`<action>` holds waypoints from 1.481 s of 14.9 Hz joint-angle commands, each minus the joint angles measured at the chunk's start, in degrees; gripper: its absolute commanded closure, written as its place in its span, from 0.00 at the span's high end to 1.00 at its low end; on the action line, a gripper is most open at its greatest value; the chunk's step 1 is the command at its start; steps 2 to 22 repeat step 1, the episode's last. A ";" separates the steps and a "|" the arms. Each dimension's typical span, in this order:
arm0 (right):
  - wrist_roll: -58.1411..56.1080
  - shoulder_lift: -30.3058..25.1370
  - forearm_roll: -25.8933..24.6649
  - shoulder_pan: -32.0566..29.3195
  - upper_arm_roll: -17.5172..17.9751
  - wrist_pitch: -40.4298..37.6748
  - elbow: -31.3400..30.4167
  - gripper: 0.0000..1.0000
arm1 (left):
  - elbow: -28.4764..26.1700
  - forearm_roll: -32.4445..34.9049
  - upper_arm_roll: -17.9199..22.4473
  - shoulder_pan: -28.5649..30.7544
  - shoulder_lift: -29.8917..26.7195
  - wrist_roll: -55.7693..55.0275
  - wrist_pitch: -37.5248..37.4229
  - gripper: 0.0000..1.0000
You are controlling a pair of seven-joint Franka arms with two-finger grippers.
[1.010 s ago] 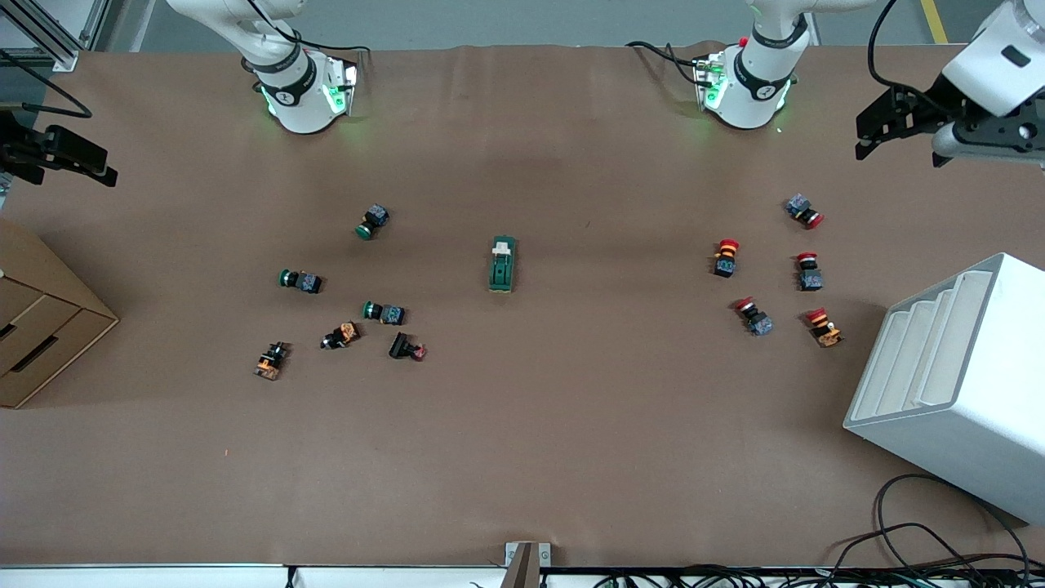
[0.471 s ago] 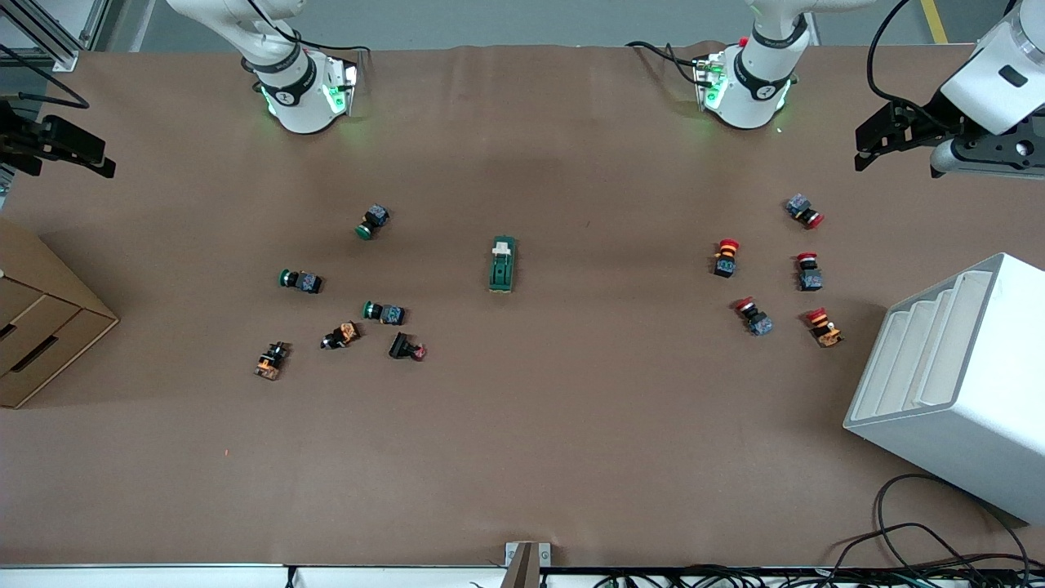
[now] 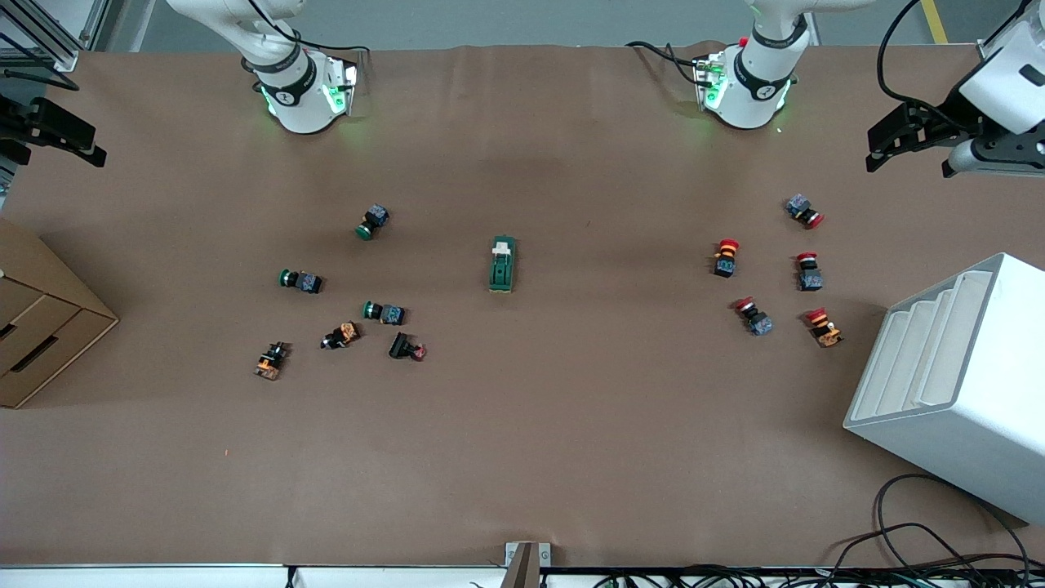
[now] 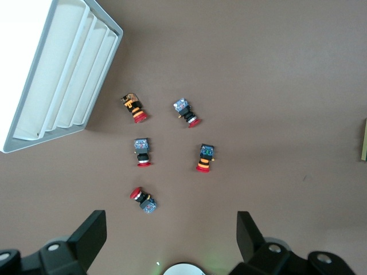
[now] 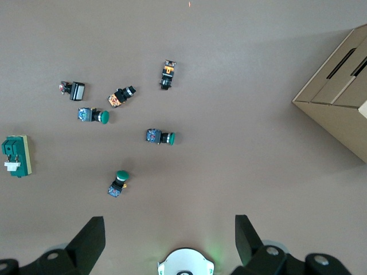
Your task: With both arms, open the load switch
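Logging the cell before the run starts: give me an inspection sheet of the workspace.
Surface: brown table, nothing spilled.
Job's things: load switch lies mid-table, untouched, white lever at its end toward the bases.
Clutter: green push buttons and orange and black parts toward the right arm's end; red push buttons toward the left arm's end.
Grippers: left claw open, up over the table edge at its own end; right claw open, up at the table edge at its own end.
Cables: loose bundle at the table's near corner.
Surroundings: white tray rack; cardboard box.
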 commanded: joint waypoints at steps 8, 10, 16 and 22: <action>0.08 -0.98 0.58 0.59 0.04 1.35 -1.03 1.00 | 3.41 -0.38 0.20 0.31 1.56 0.71 -0.85 1.00; 0.08 -0.98 0.58 0.59 0.04 1.35 -1.03 1.00 | 3.41 -0.38 0.20 0.31 1.56 0.71 -0.85 1.00; 0.08 -0.98 0.58 0.59 0.04 1.35 -1.03 1.00 | 3.41 -0.38 0.20 0.31 1.56 0.71 -0.85 1.00; 0.08 -0.98 0.58 0.59 0.04 1.35 -1.03 1.00 | 3.41 -0.38 0.20 0.31 1.56 0.71 -0.85 1.00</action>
